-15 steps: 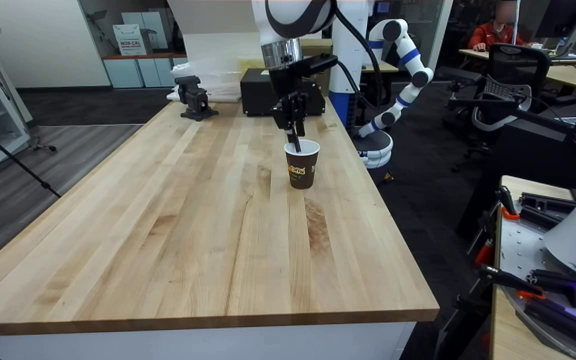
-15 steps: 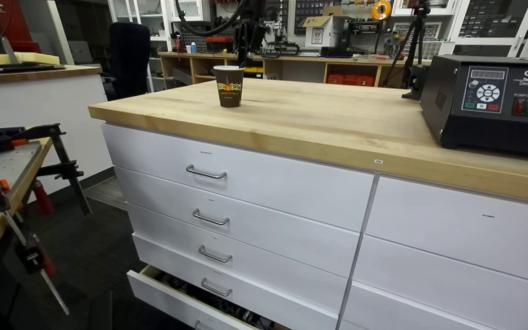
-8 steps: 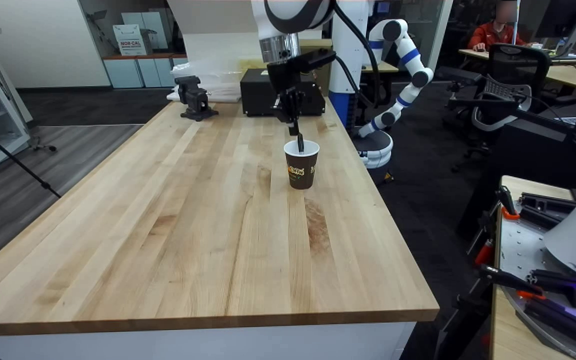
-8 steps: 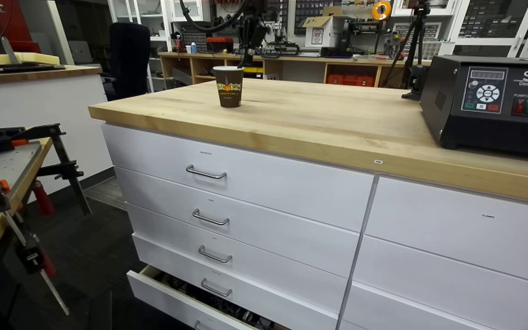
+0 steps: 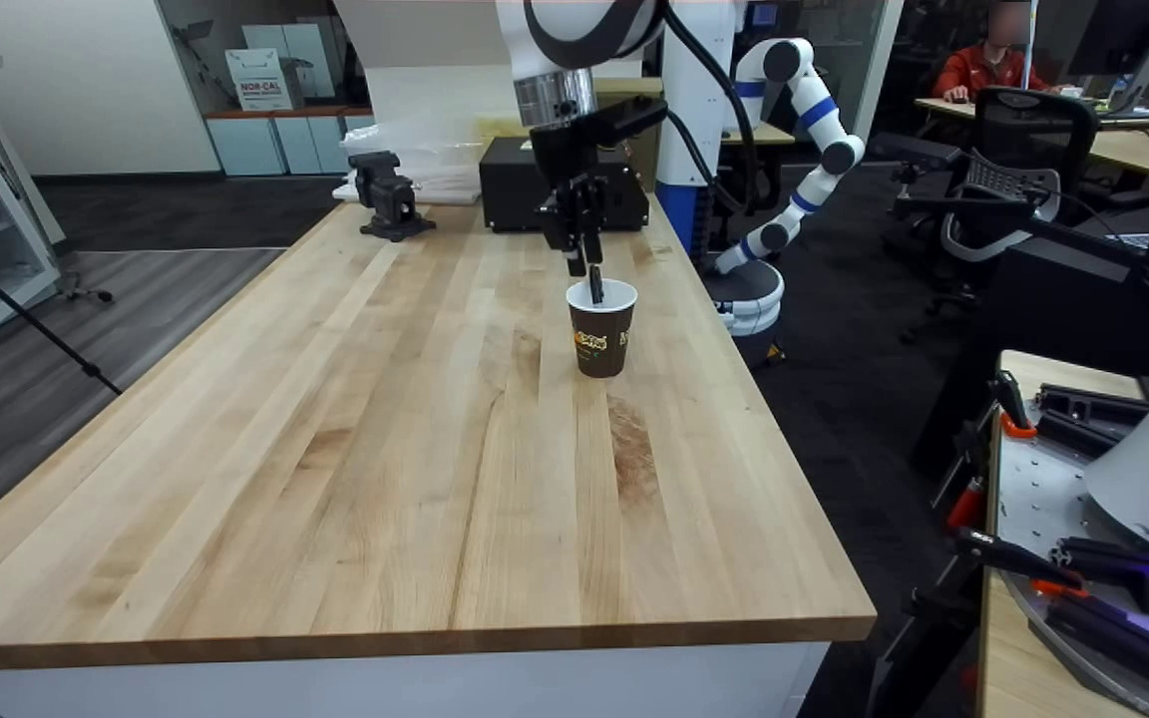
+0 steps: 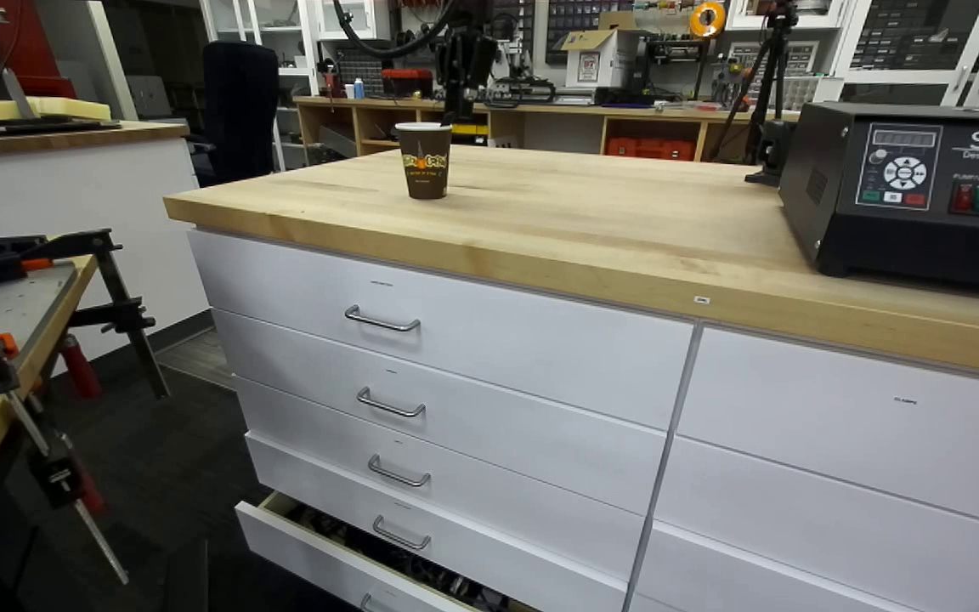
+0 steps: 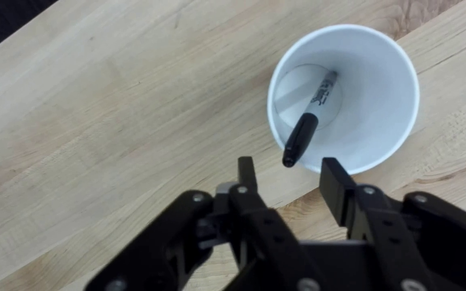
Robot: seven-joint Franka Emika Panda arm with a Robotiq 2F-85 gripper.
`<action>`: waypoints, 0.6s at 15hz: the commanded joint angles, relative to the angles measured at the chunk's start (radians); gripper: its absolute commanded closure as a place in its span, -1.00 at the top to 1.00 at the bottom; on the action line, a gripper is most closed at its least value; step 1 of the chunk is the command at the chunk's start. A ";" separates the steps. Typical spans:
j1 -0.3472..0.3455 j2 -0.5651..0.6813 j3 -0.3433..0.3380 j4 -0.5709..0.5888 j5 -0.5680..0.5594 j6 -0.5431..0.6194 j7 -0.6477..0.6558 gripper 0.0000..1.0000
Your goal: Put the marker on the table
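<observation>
The marker point(image 7: 310, 117) has a black cap and grey barrel. It leans inside the brown paper cup point(image 7: 378, 113), cap up, its cap end over the rim on the gripper's side. In an exterior view the marker point(image 5: 596, 287) rises from the cup point(image 5: 601, 344). The cup point(image 6: 426, 166) stands upright on the wooden table point(image 5: 385, 449), near its long edge. My gripper point(image 7: 286, 176) is open and empty, the cap end just ahead of the gap between its fingertips. In an exterior view the gripper point(image 5: 584, 265) is just above the cup. In another exterior view point(image 6: 458, 115) the marker cannot be told apart from the fingers.
A black control box point(image 6: 923, 187) and a small black vise point(image 5: 393, 199) stand at one end of the table. A low drawer point(image 6: 353, 552) under the table is pulled open. A side bench point(image 5: 1063, 499) with clamps stands beside the table.
The fingers, close together at the marker's top before, are now apart. The gripper has risen slightly from the cup. The marker's top has shifted a little; the cup has stayed in place.
</observation>
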 commanded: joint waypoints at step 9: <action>0.000 -0.005 0.007 0.019 -0.004 -0.144 -0.034 -0.42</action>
